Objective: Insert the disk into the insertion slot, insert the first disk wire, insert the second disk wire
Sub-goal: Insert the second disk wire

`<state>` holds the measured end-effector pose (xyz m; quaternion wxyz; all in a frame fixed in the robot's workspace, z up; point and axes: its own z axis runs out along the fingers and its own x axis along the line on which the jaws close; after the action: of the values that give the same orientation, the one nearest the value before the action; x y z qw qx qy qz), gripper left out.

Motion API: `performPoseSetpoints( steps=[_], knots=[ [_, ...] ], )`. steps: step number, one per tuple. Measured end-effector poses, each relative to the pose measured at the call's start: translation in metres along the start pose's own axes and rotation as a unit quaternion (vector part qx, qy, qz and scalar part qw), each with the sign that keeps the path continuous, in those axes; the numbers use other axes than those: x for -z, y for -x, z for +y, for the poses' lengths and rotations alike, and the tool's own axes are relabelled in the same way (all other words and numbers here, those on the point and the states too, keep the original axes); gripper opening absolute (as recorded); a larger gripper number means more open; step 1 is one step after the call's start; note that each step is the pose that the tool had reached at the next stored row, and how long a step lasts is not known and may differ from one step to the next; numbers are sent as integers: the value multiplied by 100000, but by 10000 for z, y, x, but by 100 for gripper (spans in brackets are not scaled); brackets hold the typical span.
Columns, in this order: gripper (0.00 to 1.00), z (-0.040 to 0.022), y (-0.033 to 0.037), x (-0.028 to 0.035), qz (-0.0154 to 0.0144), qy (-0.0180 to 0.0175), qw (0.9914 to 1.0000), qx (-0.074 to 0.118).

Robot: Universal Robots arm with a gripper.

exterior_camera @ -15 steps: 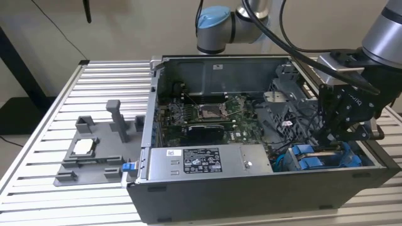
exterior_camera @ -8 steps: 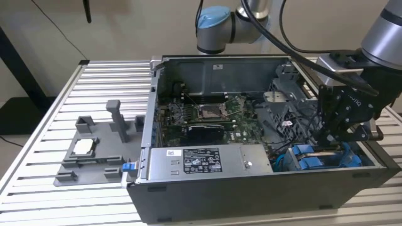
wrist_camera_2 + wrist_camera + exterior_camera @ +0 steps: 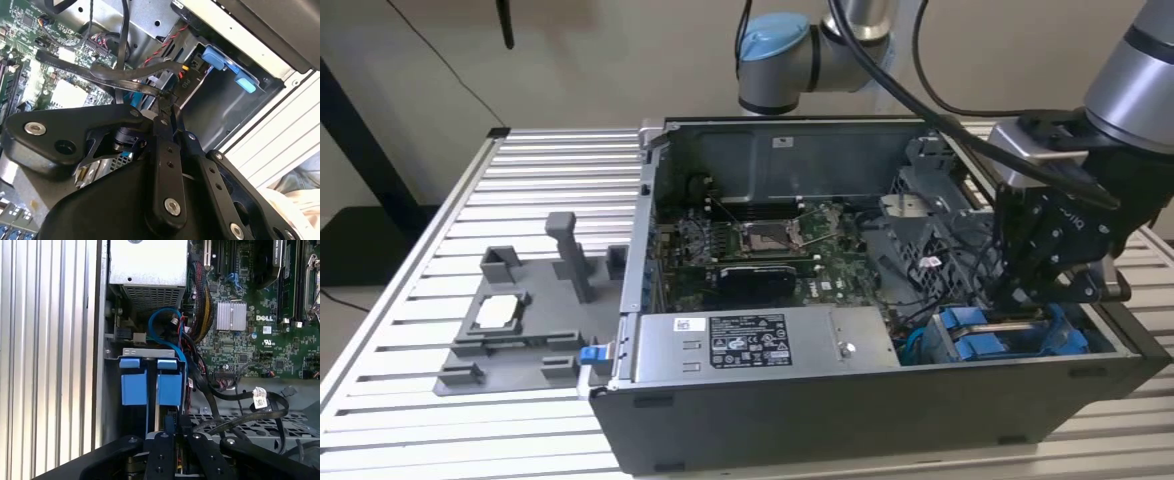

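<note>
A stiff, fragile disk, best gripped by its blue frame, is seen in the slot below the claw, which is nearly closed.

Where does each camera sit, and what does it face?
Exterior view: off the arm, looking down at the open computer case and the hand over the blue drive carriers.
First wrist view: on the arm, facing the carriers and circuit board.
Second wrist view: on the arm, across the hand's linkage.
All share the carriers.
</note>
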<state>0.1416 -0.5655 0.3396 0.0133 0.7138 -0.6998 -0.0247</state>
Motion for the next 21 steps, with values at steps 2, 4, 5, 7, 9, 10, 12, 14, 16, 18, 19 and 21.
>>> performPoseSetpoints(
  steps=[2, 4, 5, 7, 9, 10, 12, 14, 16, 18, 19, 21],
  knots=[
    [16, -1, 0, -13, 21, -1, 100000, -10],
    [16, -1, 0, -26, 62, 2, 100000, -25],
    [16, -1, -1, -30, 87, 4, 100000, -28],
    [16, -1, -1, -31, 82, -1, 100000, -30],
    [16, -2, -1, -34, 63, 1, 100000, -29],
    [16, -2, -1, -35, 50, -4, 100000, -30],
    [24, -2, -1, -35, 55, -3, 100000, -27],
    [24, -1, -1, -27, 72, 0, 100000, -31],
    [24, 2, -3, 22, 65, 5, 100000, -32],
    [24, 5, -5, 82, 68, 9, 100000, -31],
    [24, 7, -7, 114, 72, 9, 100000, -43],
    [24, 10, -7, 181, 66, 10, 100000, -113]
  ],
)
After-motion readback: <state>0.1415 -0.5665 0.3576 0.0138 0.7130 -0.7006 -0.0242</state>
